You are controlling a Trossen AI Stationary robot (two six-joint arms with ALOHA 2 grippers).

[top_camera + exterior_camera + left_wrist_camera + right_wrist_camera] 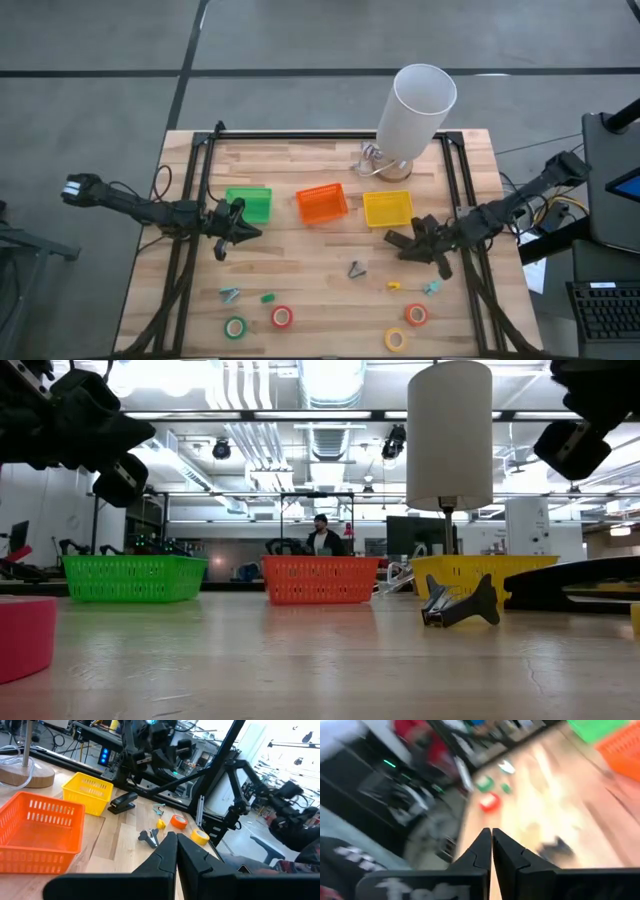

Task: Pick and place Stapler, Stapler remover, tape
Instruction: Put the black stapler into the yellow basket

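We're at the start: both grippers, left (240,233) & right (425,245), clenched empty; next, R must open over stapler (123,802).

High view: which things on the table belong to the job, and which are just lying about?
Job: stapler, staple remover, green tape, red tape, orange-red tape, yellow tape; probably green bin, orange bin, yellow bin.
Lying about: white lamp, small clips.
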